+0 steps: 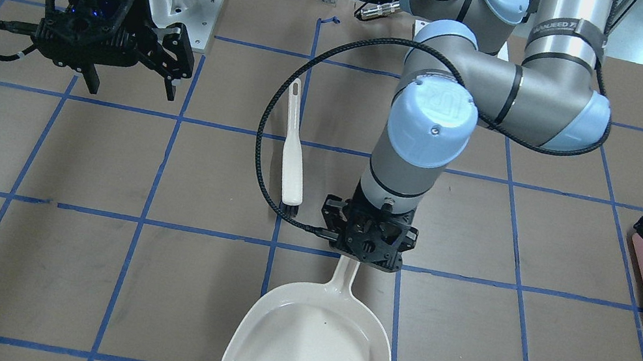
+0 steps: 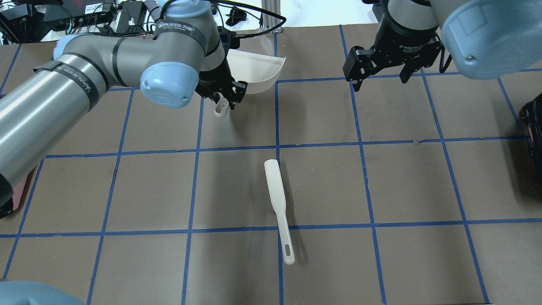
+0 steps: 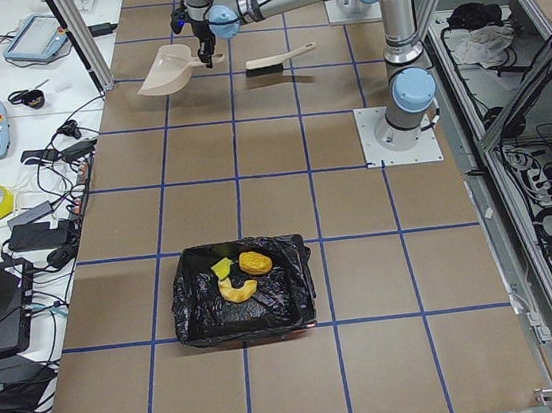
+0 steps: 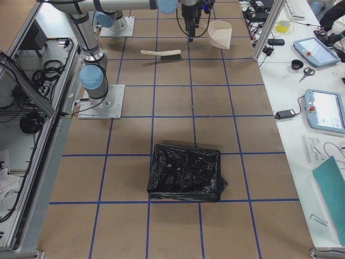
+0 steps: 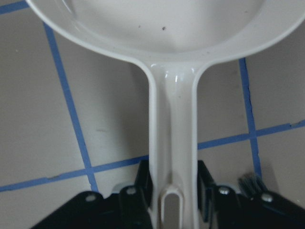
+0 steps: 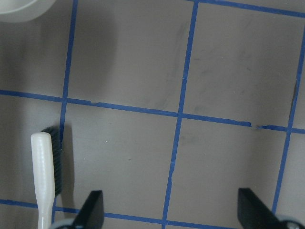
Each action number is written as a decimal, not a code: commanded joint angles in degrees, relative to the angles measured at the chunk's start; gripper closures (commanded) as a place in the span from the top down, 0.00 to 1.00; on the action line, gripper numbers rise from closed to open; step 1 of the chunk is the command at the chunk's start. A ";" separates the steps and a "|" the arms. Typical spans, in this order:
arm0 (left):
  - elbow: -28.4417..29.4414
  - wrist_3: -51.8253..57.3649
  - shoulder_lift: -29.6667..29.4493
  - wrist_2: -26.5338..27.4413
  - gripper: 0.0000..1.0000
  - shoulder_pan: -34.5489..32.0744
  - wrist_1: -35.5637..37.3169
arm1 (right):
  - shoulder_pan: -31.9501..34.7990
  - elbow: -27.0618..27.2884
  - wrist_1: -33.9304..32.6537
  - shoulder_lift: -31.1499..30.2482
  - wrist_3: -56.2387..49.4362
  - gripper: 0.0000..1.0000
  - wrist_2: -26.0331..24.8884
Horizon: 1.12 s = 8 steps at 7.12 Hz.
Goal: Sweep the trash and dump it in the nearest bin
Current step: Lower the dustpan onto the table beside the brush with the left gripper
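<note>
**A:** The left gripper (image 5: 174, 186) is clenched on the handle of the dustpan (image 1: 312, 344), 1 finger on each side, just by the hanging slot. Should it simply let go?

**B:** Not yet. The pan looks empty and is held well above the table (image 1: 99, 168). Lower it to the table first, spread both fingers wide, then lift straight up, so neither pad nudges that slick handle sideways.

**A:** Slick?

**B:** It's glossy, hard, off-white plastic. The handle is a channelled stem that flares into a shallow scoop with raised walls and a flat lip, and there are only a few dark specks inside.

**A:** And beyond it?

**B:** The brush (image 1: 294, 149) lies near the wrist. It has a pale, flat paddle handle and short dark bristles. Keep the cable clear of it on the way up.

**A:** The other arm?

**B:** The right gripper (image 1: 131, 87) hangs released over bare matte brown paper with taped blue lines, holding nothing.

**A:** The trash?

**B:** The trash (image 3: 244, 271) is well away, inside the bin (image 3: 283, 306). There are golden crinkled lumps and 1 yellow spongy piece on crinkly, shiny black liner.
</note>
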 commanded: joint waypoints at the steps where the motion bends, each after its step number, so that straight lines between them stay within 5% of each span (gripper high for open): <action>1: -2.38 -4.00 -1.14 -0.09 0.00 -4.28 2.97 | -0.01 0.52 0.36 0.14 -0.10 1.00 0.89; 8: -3.35 -14.44 -5.72 -2.28 0.00 -9.57 8.25 | 0.00 0.70 -0.44 0.59 -3.26 1.00 -0.16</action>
